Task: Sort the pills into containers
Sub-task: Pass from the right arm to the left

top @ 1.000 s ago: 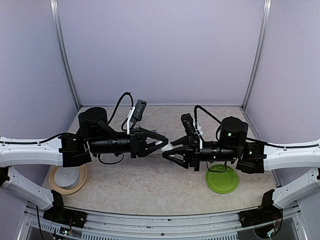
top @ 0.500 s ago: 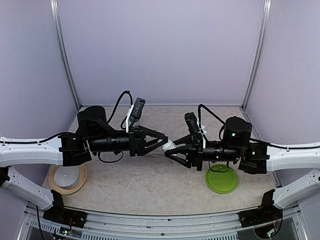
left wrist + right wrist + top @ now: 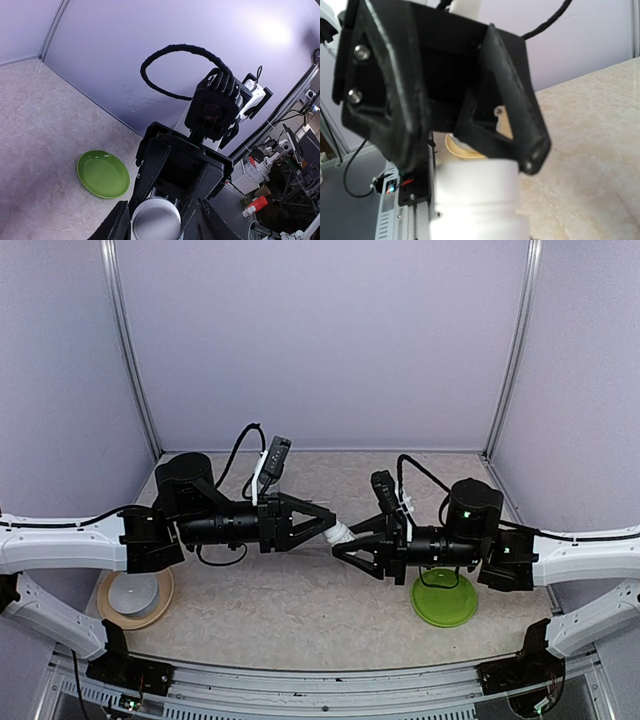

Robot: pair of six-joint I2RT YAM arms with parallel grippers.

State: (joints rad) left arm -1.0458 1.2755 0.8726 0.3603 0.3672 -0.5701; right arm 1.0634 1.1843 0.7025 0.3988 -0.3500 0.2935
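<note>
The small vial with the white cap (image 3: 341,534) hangs in the air at the table's centre, between my two grippers, which face each other. My right gripper (image 3: 347,543) is shut on the vial's body. In the right wrist view the vial (image 3: 477,200) fills the bottom and hides my own fingers. My left gripper (image 3: 324,529) is open, its jaws standing on either side of the cap end (image 3: 155,220), with a gap on the right side. The clear bottle with the gray cap and the pills are out of view.
A green plate (image 3: 445,602) lies at the front right under the right arm, and also shows in the left wrist view (image 3: 102,174). A white bowl on a tan plate (image 3: 135,595) sits at the front left. Purple walls close in the back and sides.
The right arm has drawn back a little to the right, with the vial still in it. The left arm has hardly moved.
</note>
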